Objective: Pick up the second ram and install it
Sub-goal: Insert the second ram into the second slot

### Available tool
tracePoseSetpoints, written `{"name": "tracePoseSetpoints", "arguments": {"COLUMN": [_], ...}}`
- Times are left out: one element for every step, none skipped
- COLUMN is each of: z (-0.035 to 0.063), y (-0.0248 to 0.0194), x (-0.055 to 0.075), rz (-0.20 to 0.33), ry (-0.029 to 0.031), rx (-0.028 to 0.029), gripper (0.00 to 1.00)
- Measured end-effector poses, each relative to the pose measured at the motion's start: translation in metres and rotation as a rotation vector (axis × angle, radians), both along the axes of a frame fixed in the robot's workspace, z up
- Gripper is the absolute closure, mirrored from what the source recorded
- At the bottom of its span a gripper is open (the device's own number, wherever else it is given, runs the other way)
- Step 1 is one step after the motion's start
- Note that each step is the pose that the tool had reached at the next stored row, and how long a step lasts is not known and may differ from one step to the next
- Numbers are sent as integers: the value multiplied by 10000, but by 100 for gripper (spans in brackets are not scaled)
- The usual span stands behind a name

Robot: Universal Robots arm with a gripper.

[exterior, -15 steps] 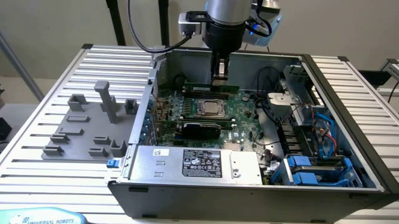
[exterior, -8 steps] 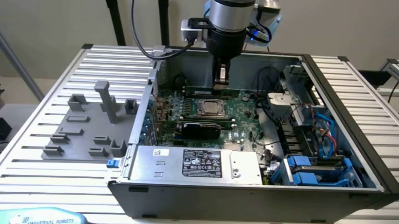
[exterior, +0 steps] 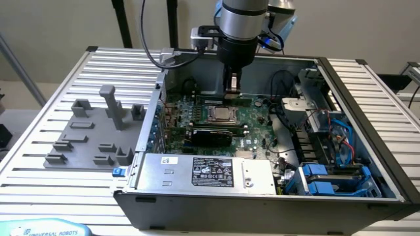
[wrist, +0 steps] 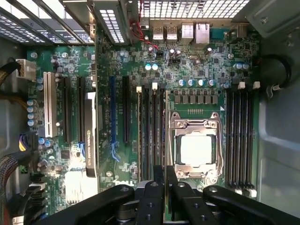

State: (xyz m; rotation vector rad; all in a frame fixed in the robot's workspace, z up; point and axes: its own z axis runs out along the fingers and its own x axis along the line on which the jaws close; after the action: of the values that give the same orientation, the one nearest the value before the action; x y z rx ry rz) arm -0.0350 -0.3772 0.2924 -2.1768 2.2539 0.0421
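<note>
Clenched end effector (exterior: pixel 231 91) on the second ram (exterior: pixel 217 100), edge-down just beside the CPU socket (exterior: pixel 223 114). Far from end effector, "UNIVERSAL ROBOTS" printed on teal object (exterior: pixel 49 230).

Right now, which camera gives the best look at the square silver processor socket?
The wrist view: it faces the CPU socket squarely, showing its metal frame and bright centre. The exterior view shows the socket at a slant, from farther off.

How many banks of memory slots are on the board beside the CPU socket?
2. The first bank lies between the CPU socket and the expansion slots; the second bank lies between the socket and the case wall.
</note>
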Motion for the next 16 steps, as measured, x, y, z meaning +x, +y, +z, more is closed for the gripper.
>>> {"name": "tracePoseSetpoints", "arguments": {"z": [-18, -35, -53, -73, -91, -109, -127, -145, -163, -181, -199, -216, -235, -252, -270, -287], "y": [5, 9, 15, 21, 26, 32, 37, 42, 46, 50, 55, 59, 63, 66, 67, 67], "x": [0, 0, 0, 0, 0, 0, 0, 0, 0, 0, 0, 0, 0, 0, 1, 0], "rz": [0, 0, 0, -3, -7, -12, -17, -22, -26, -30, -33, -37, -40, -42, -41, -41], "ry": [0, 0, 0, 0, 0, 0, 0, 0, 1, 0, 0, 0, 0, 0, 0, 0], "rx": [-13, -23, -31, -40, -51, -64, -78, -94, -113, -131, -152, -175, -198, -221, -246, -267], "gripper": [86, 86, 86, 86, 86, 86, 86, 86, 86, 86, 86, 86, 86, 86, 86, 86]}}
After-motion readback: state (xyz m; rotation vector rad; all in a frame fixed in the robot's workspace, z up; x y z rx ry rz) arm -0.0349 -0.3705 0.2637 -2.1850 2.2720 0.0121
